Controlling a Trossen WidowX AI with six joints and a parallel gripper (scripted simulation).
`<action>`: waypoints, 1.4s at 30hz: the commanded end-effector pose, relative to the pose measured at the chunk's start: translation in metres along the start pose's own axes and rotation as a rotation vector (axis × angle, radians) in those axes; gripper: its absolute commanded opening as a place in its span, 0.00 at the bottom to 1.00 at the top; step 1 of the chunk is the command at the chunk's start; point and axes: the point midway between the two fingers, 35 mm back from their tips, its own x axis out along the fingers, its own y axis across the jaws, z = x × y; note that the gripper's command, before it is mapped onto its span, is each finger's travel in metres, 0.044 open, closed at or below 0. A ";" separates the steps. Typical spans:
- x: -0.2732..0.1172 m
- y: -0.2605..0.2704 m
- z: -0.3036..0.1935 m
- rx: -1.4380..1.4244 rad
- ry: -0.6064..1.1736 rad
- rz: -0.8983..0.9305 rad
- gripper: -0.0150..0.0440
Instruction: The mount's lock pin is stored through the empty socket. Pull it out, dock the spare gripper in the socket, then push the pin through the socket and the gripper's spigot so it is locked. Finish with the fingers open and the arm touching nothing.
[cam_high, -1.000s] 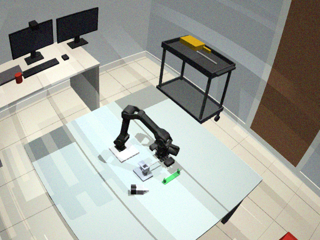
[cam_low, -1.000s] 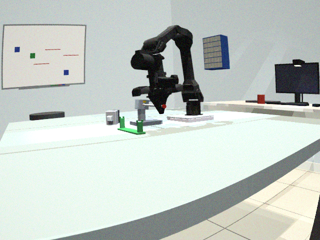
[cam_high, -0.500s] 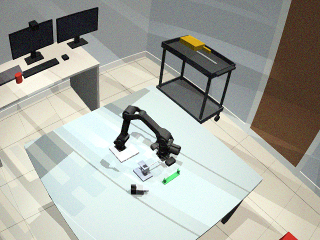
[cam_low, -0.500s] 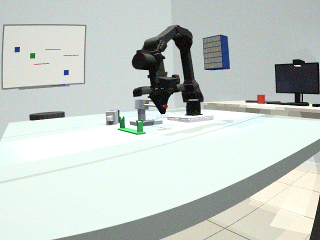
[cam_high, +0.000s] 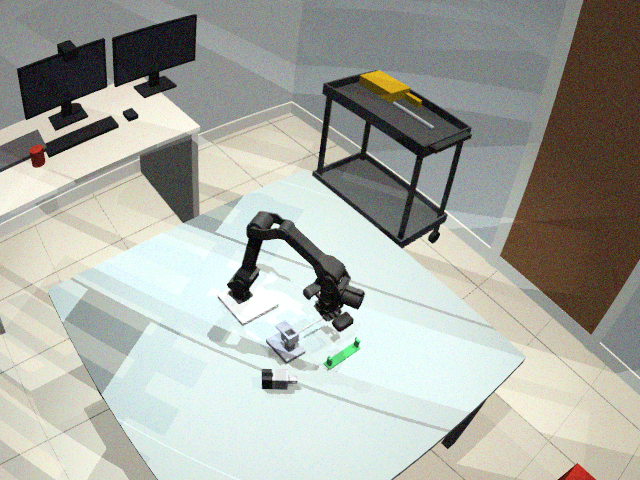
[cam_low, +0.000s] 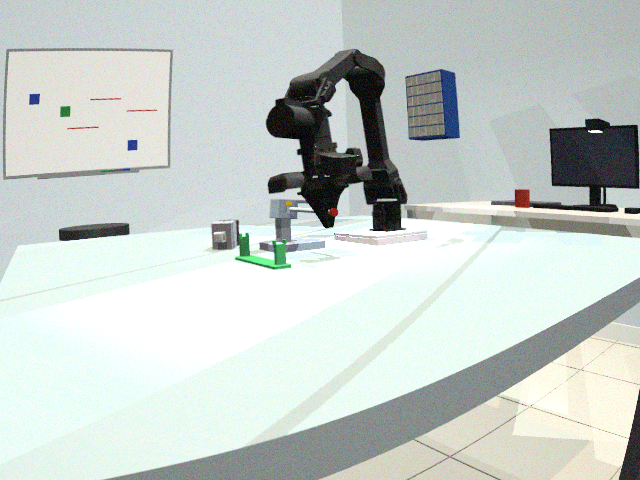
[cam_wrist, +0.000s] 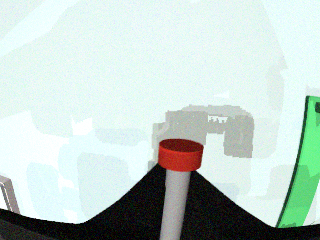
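Red pin head (cam_low: 333, 212) (cam_wrist: 180, 155) shows in 2 views, hidden from top

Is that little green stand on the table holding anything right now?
No, nothing lies across the two uprights of the green stand.

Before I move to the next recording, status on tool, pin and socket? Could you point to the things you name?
Tool (cam_high: 330, 316) (cam_low: 329, 223) shut on lock pin (cam_high: 313, 327) (cam_low: 305, 210) (cam_wrist: 177, 200). Spare gripper (cam_high: 276, 379) (cam_low: 224, 235) undocked, on table. Nothing visibly blocking.
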 end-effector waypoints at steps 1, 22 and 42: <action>-0.003 -0.002 0.005 0.003 -0.008 -0.002 0.25; -0.005 -0.002 0.017 0.004 -0.004 0.012 0.25; -0.013 0.001 0.023 0.003 0.005 0.026 0.25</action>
